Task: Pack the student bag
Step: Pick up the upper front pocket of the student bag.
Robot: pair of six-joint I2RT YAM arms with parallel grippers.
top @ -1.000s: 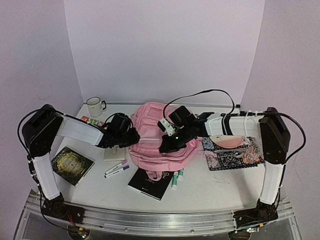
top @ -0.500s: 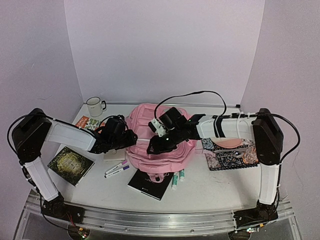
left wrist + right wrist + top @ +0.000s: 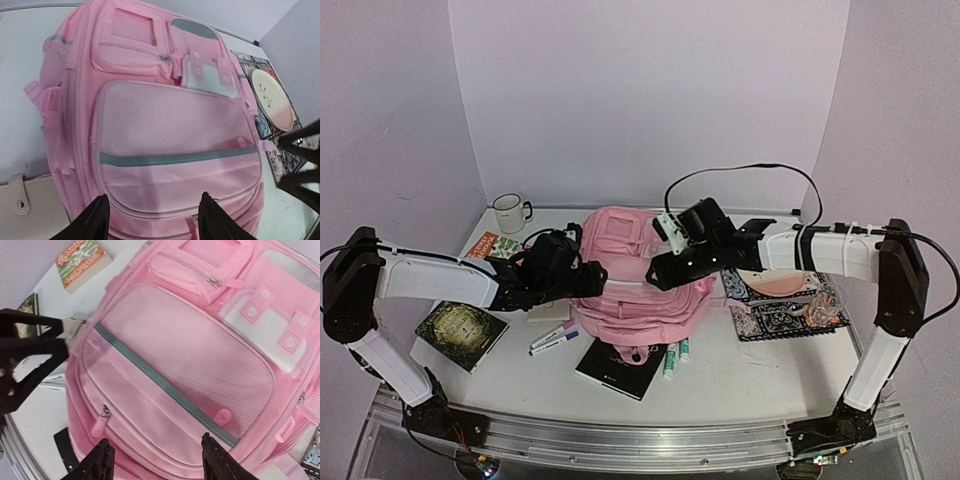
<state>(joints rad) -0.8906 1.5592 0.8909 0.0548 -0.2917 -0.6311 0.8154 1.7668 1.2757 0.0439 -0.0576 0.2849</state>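
The student bag (image 3: pixel 630 290), large, pink and soft, lies flat mid-table with its zipped front pockets facing up. My left gripper (image 3: pixel 588 280) hangs at its left edge, and my right gripper (image 3: pixel 655 275) is over its right half. The left wrist view shows the bag (image 3: pixel 170 125) below my left gripper (image 3: pixel 152 200), which is open with only pink fabric between the fingers. Seen from the right wrist, the bag (image 3: pixel 190 355) lies beneath my open right gripper (image 3: pixel 155 442), which holds nothing. A pink zip pull (image 3: pixel 100 426) lies near its left finger.
A white mug (image 3: pixel 508 212) stands at the back left, near an orange-green book (image 3: pixel 485 243). A dark book (image 3: pixel 463 328), a beige case (image 3: pixel 545 310), two markers (image 3: pixel 553 340), a black notebook (image 3: pixel 620 365) and green markers (image 3: pixel 673 358) lie in front. A patterned pouch (image 3: pixel 785 300) lies right.
Both grippers were shut at the bag a second ago and now stand open above it. The right arm has drawn back to the right. The bag has shifted slightly left.
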